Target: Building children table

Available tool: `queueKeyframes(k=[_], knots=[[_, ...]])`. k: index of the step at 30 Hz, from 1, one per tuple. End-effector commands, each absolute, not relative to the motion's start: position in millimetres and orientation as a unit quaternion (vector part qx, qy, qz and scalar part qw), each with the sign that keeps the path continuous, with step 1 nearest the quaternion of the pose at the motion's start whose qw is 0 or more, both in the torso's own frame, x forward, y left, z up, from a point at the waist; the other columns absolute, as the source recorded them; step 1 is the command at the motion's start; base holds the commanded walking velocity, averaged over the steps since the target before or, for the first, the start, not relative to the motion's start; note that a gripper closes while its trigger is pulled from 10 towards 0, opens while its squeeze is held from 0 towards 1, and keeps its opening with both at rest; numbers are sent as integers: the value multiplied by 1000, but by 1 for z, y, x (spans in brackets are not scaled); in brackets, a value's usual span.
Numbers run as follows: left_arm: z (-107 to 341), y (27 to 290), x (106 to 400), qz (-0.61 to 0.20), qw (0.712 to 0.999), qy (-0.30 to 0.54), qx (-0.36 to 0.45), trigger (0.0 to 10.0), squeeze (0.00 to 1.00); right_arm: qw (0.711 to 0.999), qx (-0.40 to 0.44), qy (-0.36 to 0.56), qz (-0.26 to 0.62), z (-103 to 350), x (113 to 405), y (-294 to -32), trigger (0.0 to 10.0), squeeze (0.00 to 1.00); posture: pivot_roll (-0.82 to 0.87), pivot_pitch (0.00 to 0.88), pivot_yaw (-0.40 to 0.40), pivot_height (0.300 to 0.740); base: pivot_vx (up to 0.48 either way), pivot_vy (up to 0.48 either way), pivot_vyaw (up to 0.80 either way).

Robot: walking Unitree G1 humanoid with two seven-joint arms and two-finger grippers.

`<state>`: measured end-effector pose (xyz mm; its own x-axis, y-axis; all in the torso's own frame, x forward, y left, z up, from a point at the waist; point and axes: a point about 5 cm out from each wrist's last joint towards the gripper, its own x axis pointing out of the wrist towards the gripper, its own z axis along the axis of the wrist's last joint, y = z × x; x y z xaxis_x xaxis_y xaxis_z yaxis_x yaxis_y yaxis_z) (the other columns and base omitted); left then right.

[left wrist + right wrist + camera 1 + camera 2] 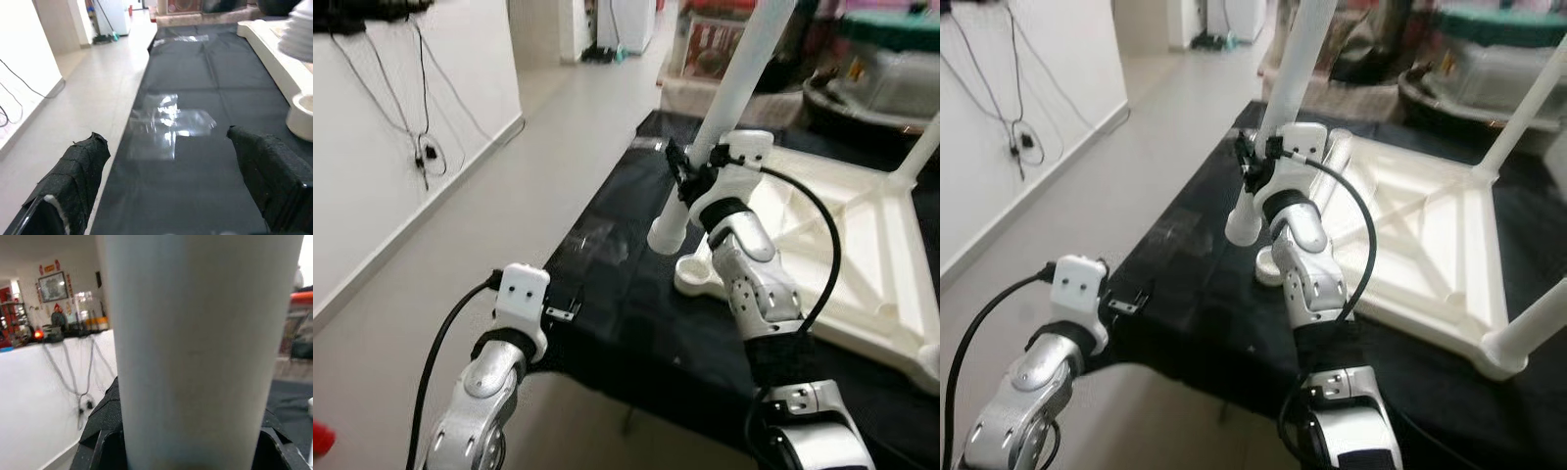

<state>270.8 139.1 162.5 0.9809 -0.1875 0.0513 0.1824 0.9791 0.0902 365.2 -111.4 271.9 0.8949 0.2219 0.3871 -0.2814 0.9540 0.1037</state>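
A white children's table top lies upside down on a black-covered surface. Two white legs stand fitted in its far and right corners. My right gripper is shut on another white leg, gripping it low on the shaft. This leg leans, its lower end hanging just left of the open round corner socket. The leg sits between the black fingers in the right wrist view. My left gripper is open and holds nothing, low over the cover's near-left edge.
A white wall with dangling cables runs along the left, with bare floor between it and the covered surface. Boxes and clutter stand behind the table top. The cover's left edge ends well above the floor.
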Motion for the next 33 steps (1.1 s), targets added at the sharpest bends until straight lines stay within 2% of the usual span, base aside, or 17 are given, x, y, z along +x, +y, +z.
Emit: queueKeyframes(k=[1, 8, 17, 19, 21, 22, 26, 28, 33], knots=[[160, 139, 271, -89, 995, -24, 41, 10000, 0, 969, 73, -198, 128, 275, 366, -111, 10000, 0, 114, 85, -58, 740, 360, -315, 0], [157, 140, 269, -82, 996, -16, 30, 10000, 0, 968, 71, -202, 130, 276, 367, -110, 10000, 0, 113, 83, -61, 740, 102, -90, 0], [154, 134, 265, -80, 996, -19, 29, 10000, 0, 959, 90, -205, 177, 286, 373, -109, 10000, 0, 111, 85, -65, 740, 0, 0, 0], [153, 131, 262, -83, 996, -14, 24, 10000, 0, 952, 102, -190, 216, 287, 377, -110, 10000, 0, 114, 94, -67, 740, 0, 0, 0], [153, 131, 262, -83, 996, -14, 24, 10000, 0, 952, 102, -190, 216, 287, 377, -110, 10000, 0, 114, 94, -67, 740, 0, 0, 0], [149, 125, 254, -101, 995, -4, 13, 10000, 0, 940, 116, -156, 280, 283, 382, -111, 10000, 0, 111, 99, -67, 740, 0, 0, 0], [146, 116, 236, -143, 990, 10, -13, 10000, 0, 929, 113, -129, 328, 277, 389, -118, 10000, 0, 116, 126, -73, 740, 0, 0, 0], [146, 116, 236, -143, 990, 10, -13, 10000, 0, 929, 113, -129, 328, 277, 389, -118, 10000, 0, 116, 126, -73, 740, 0, 0, 0], [148, 103, 210, -188, 981, 25, -44, 10000, 0, 897, 99, -97, 420, 273, 392, -116, 10000, 0, 131, 171, -80, 740, 0, 0, 0]])
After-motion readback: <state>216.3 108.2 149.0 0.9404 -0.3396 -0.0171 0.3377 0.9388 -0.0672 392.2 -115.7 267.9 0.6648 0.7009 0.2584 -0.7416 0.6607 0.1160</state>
